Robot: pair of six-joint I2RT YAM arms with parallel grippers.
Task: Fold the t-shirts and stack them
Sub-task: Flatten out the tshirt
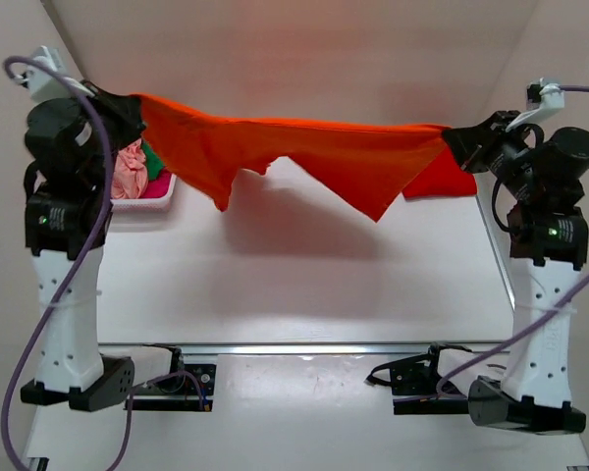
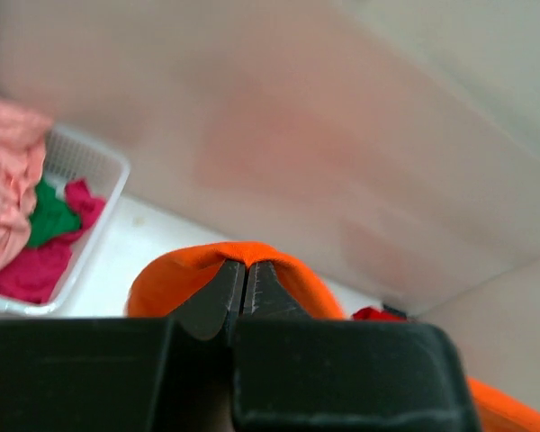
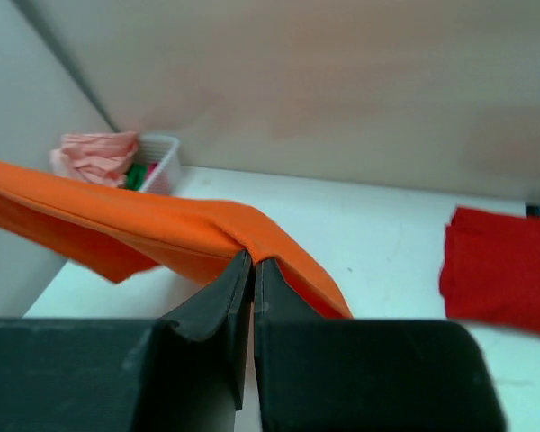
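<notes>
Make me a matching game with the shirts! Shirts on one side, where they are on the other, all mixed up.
Shirts:
1. orange shirt
2. red shirt
3. pale pink shirt
4. green shirt

Places:
A. low in the basket, next to the magenta shirt
B. stretched in the air between the left gripper and the right gripper
C. piled highest in the basket
D. lying on the table, on the right side

Pairs: 1-B, 2-D, 3-C, 4-A

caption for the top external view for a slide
Left gripper and right gripper hold the orange t-shirt stretched above the table.
</notes>
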